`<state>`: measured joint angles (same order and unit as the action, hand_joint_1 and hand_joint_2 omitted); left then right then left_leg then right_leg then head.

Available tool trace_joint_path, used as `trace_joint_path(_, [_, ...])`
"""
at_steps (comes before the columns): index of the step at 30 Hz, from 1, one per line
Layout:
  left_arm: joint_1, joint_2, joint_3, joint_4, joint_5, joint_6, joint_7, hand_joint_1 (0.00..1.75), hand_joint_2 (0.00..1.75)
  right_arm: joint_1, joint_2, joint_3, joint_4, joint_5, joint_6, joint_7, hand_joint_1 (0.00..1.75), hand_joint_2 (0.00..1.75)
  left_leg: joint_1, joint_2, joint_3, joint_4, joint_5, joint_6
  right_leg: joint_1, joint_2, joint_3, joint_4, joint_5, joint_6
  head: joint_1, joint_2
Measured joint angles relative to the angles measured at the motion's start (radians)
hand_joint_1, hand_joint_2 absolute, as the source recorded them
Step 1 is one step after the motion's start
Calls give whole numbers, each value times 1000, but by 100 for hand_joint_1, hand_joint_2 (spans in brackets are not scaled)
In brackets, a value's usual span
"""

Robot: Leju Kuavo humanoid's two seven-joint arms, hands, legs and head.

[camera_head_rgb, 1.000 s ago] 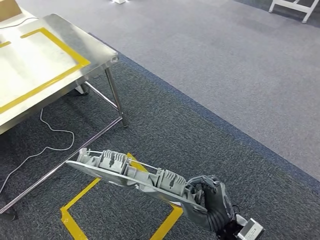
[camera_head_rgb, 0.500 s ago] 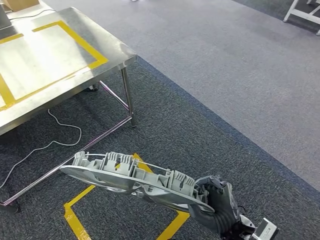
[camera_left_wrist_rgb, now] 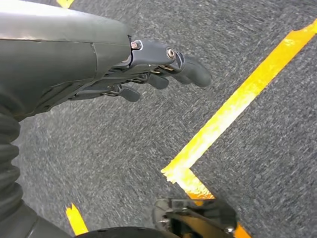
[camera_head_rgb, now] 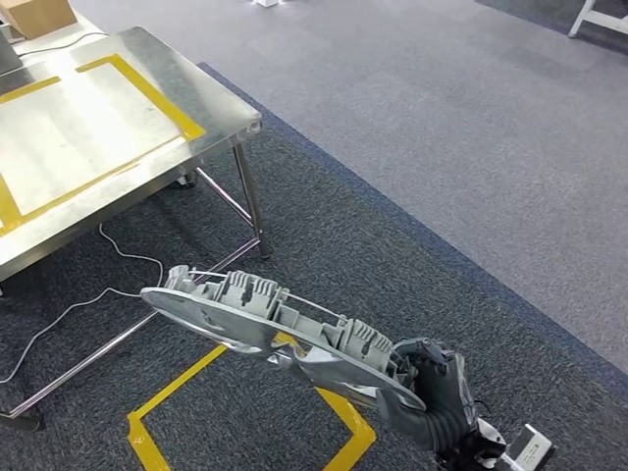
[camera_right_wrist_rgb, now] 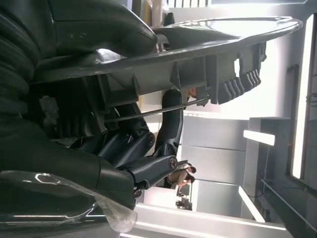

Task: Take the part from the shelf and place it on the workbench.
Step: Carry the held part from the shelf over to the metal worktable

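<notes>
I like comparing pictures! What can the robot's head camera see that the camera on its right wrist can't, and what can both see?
Head view alone: the shiny steel workbench with yellow tape lines, the white cable on the dark carpet, and the yellow floor square.

Right wrist view alone: a person standing far off in a bright room.

Both: the long grey ribbed plastic part, gripped at one end by the right hand, its dark fingers curled round it.

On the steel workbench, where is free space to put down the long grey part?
The workbench top is bare inside the yellow tape outline, and along its near edge and corner. It is crowded only at the far left, where a cardboard box sits. The right hand holds the part over the carpet, apart from the bench.
</notes>
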<state>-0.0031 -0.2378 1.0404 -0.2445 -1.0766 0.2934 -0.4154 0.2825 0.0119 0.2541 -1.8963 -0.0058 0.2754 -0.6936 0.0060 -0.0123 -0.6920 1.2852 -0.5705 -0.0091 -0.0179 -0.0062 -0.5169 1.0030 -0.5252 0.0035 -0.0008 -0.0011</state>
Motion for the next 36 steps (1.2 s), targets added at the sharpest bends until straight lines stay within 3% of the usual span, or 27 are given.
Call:
trace_joint_path(2, [1, 0, 1, 0, -1, 0, 0, 0, 175, 1, 1, -3, -1, 0, 0, 0, 175, 175, 1, 4, 38, -121, 89, 2, 1, 1, 20, 0, -18, 8, 0, 0])
trace_joint_path(3, [0, 0, 1, 0, -1, 0, 0, 0, 175, 1, 2, -5, -1, 1, 1, 0, 175, 175, 0, 6, 61, -177, 111, 6, 2, 1, 25, 0, -27, 14, 0, 0])
trace_joint_path(5, [-2, 0, 3, 0, -3, 1, 1, 0, 175, 1, 3, -7, -5, 8, -1, -1, 175, 175, -5, 9, 84, -227, 102, 17, 4, 0, 32, -1, -37, 28, 0, 0])
trace_joint_path(8, [-2, 0, 9, -1, -7, 0, 0, 0, 175, -1, 3, -7, -12, 40, -23, -1, 175, 175, -5, 0, 101, -247, 86, 39, 1, -5, 43, 15, -43, 45, 2, 0])
trace_joint_path(10, [-4, 0, 17, -1, -12, 0, -2, 0, 175, -3, 2, -5, -17, 60, -45, -1, 175, 175, -3, -8, 117, -251, 80, 51, 0, -1, 1, 88, -75, 51, 5, 0])
trace_joint_path(13, [-7, -1, 24, -2, -16, 0, -4, 0, 175, -5, -3, 6, -19, 76, -71, -1, 175, 175, -7, -25, 128, -251, 66, 60, 0, 3, -128, 267, -136, 54, 9, 0])
trace_joint_path(14, [-6, -1, 26, -2, -17, 0, -4, 0, 175, -4, -6, 11, -19, 78, -76, 0, 175, 175, -9, -33, 135, -250, 60, 61, 0, 4, -157, 288, -129, 53, 9, 0])
trace_joint_path(15, [-6, -1, 28, -2, -17, 0, -4, 0, 175, -4, -9, 15, -19, 80, -81, 0, 175, 175, -10, -42, 144, -250, 54, 61, 1, 5, -168, 271, -102, 50, 9, 0])
trace_joint_path(17, [-6, -1, 35, -2, -17, 0, -4, 0, 175, -3, -15, 23, -20, 81, -88, 0, 175, 175, -9, -64, 163, -251, 39, 59, 4, 28, -147, 152, -2, 38, 10, 0])
trace_joint_path(18, [-7, -2, 38, -2, -17, 0, -4, 0, 175, -4, -18, 26, -20, 81, -90, 0, 175, 175, -8, -75, 169, -251, 34, 57, 5, 50, -135, 94, 31, 31, 8, 0])
trace_joint_path(20, [-7, -5, 45, -2, -18, 0, -4, 0, 175, -3, -22, 32, -23, 82, -92, -1, 175, 175, -2, -95, 171, -252, 27, 45, 10, 82, -117, 32, 57, 18, 6, 0])
trace_joint_path(22, [-6, -6, 48, -2, -19, -1, -4, 0, 175, -3, -25, 37, -27, 83, -93, 0, 175, 175, 2, -108, 173, -253, 30, 32, 12, 70, -99, 14, 58, 9, 5, 0])
trace_joint_path(23, [-6, -6, 49, -2, -19, -1, -4, 0, 175, -3, -26, 38, -28, 84, -93, 0, 175, 175, 0, -97, 171, -241, 34, 27, 11, 58, -88, 4, 61, 6, 4, 0])
trace_joint_path(25, [-10, -4, 49, -2, -19, 0, -4, 0, 175, -5, -27, 41, -30, 84, -94, 0, 175, 175, -5, -51, 131, -169, 31, 19, 6, 30, -60, -12, 57, 0, -1, 0])
trace_joint_path(27, [-14, -3, 49, -2, -20, 0, -5, 0, 175, -5, -27, 43, -30, 83, -95, 0, 175, 175, -4, -9, 58, -55, -8, 10, 6, 2, -39, -17, 44, -4, -4, 0])
trace_joint_path(29, [-12, -1, 49, -2, -20, 0, -5, 0, 175, -5, -28, 43, -30, 82, -95, 0, 175, 175, 0, 0, 7, 2, -43, 3, 6, -21, -19, -17, 26, -4, -4, 0])
trace_joint_path(30, [-10, 0, 50, -3, -20, 0, -5, 0, 175, -5, -28, 43, -30, 82, -95, 0, 175, 175, 1, 2, 1, -12, -31, 1, 6, -31, -8, -17, 18, -3, -4, 0])
trace_joint_path(31, [-9, 1, 50, -3, -19, 0, -5, 0, 175, -5, -28, 43, -30, 82, -95, 0, 175, 175, 3, 7, 11, -57, 6, -1, 6, -41, 5, -17, 8, -2, -4, 0])
trace_joint_path(32, [-8, 2, 50, -3, -19, 0, -5, 0, 175, -5, -28, 44, -30, 82, -94, 0, 175, 175, 4, 20, 31, -122, 56, -2, 6, -51, 17, -17, -1, 1, -4, 0])
trace_joint_path(33, [-8, 2, 50, -3, -19, 0, -5, 0, 175, -5, -28, 44, -30, 82, -94, 0, 175, 175, 0, 40, 49, -179, 87, -1, 7, -60, 29, -16, -11, 5, -4, 0])
trace_joint_path(34, [-10, 2, 50, -3, -19, -1, -5, 0, 175, -5, -28, 44, -30, 82, -94, 0, 175, 175, -3, 59, 62, -221, 107, 5, 9, -69, 36, -16, -20, 11, -6, 0])
trace_joint_path(36, [-13, 2, 50, -3, -20, -1, -5, 0, 175, -5, -28, 45, -31, 83, -94, 0, 175, 175, -11, 75, 67, -241, 104, 20, 15, -88, 41, -16, -36, 24, -4, 0])
